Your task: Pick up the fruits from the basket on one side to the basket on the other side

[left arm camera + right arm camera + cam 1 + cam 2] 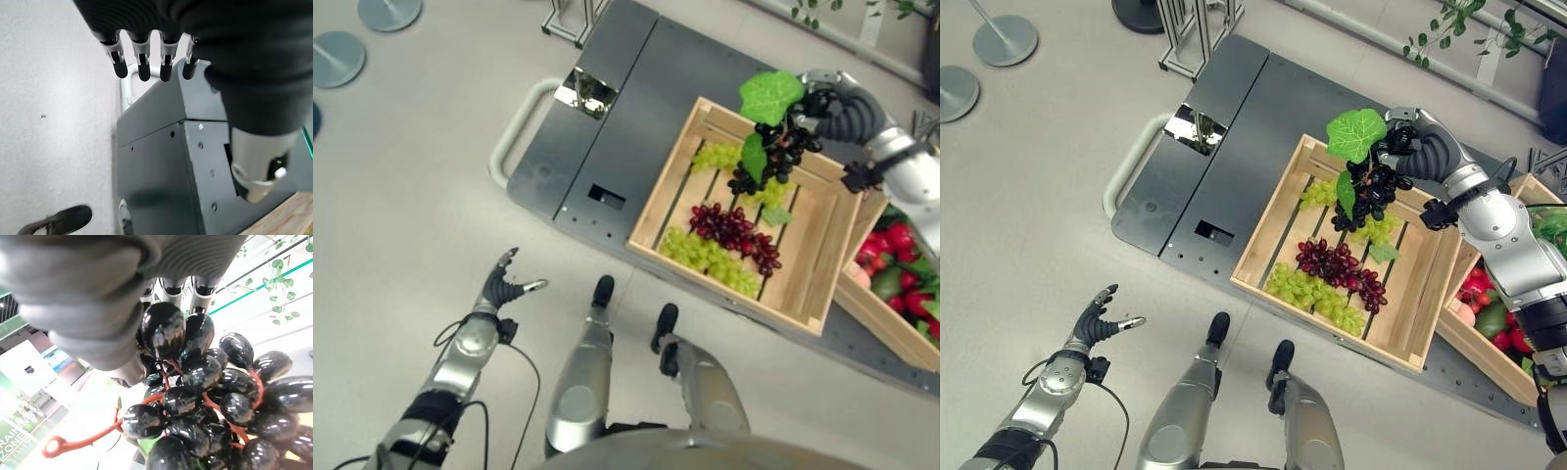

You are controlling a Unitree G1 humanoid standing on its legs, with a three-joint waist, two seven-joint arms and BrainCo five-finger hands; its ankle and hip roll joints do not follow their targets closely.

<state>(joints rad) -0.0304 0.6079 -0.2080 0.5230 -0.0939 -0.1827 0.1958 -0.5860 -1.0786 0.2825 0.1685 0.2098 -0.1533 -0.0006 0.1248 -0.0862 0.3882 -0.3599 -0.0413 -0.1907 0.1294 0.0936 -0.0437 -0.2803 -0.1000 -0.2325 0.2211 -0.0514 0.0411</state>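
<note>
My right hand [1408,145] is shut on a bunch of black grapes [1372,191] with big green leaves [1355,133], holding it above the far side of the near wooden crate [818,235]. Close up, the dark grapes [205,396] hang on a red stem right under my curled fingers [171,289]. In that crate lie two green grape bunches [707,258] [717,155] and a red grape bunch [736,232]. A second crate [886,323] at the right holds red and green fruit [899,279]. My left hand [503,284] hangs open low at the left, over the floor.
Both crates rest on a dark grey flat cart [636,108] with a pale push handle [514,127] at its left end. Round stand bases [335,57] sit on the floor at the far left. A metal frame [1190,29] stands behind the cart.
</note>
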